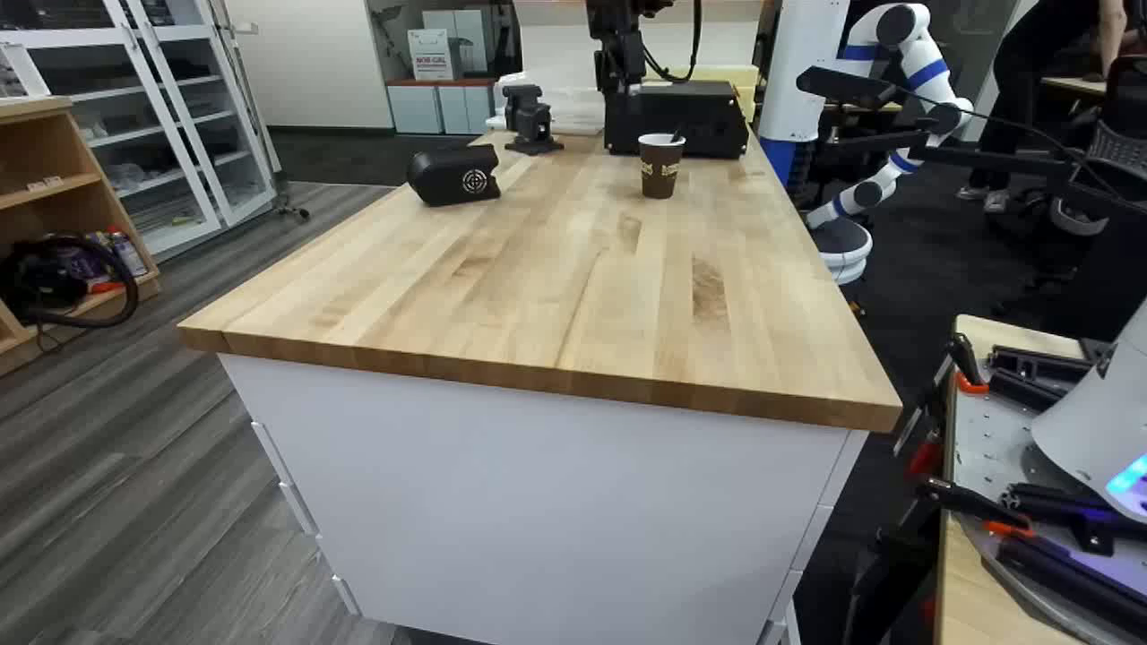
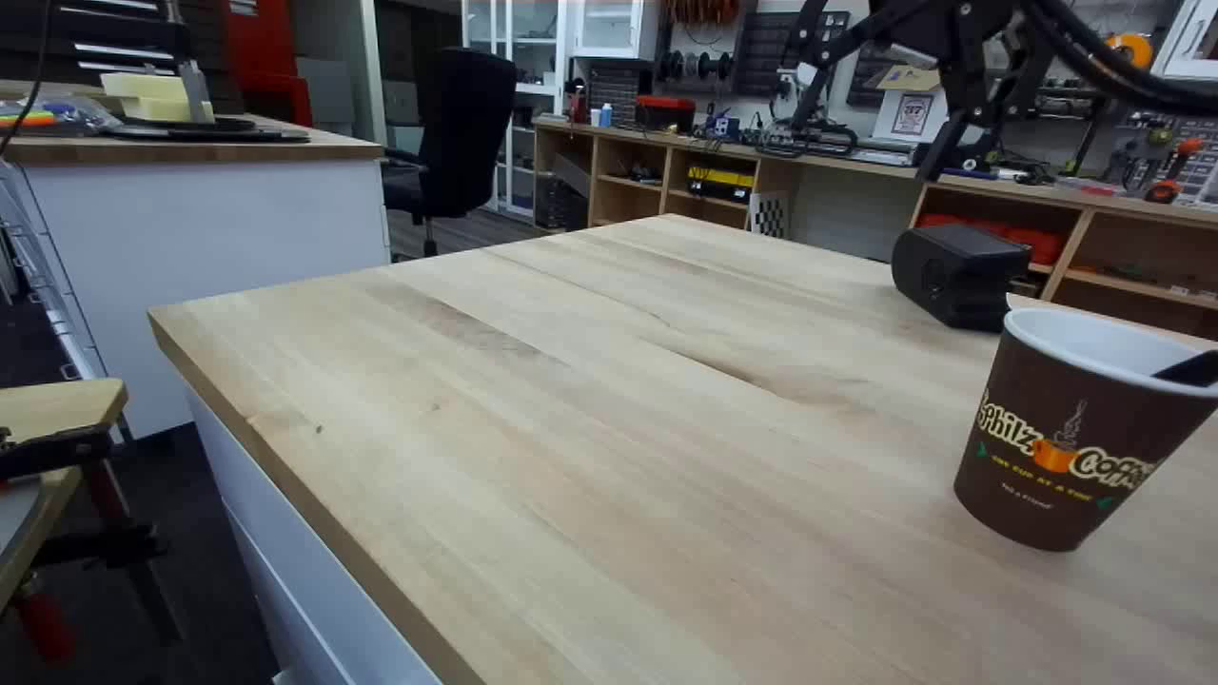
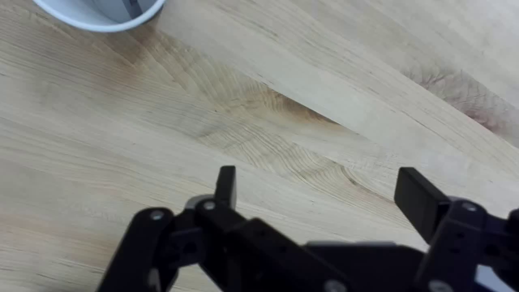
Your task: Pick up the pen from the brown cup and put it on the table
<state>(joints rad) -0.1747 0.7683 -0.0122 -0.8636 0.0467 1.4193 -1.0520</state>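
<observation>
The brown cup (image 1: 660, 172) stands upright on the wooden table (image 1: 538, 278). It is at the right in an exterior view (image 2: 1051, 447), and its pale rim shows at the top left of the wrist view (image 3: 101, 27). The pen (image 2: 1189, 369) stands tilted inside the cup, with a dark end above the rim; part of it shows in the wrist view (image 3: 132, 7). My gripper (image 3: 318, 192) is open and empty above the bare table top, off to the side of the cup. It shows above the table in both exterior views (image 1: 618, 82) (image 2: 868, 133).
A black rounded case (image 1: 452, 175) lies on the table near the cup, also in an exterior view (image 2: 956, 271). A black boxy device (image 1: 676, 116) and a dark vise-like tool (image 1: 530, 118) stand at the table's far end.
</observation>
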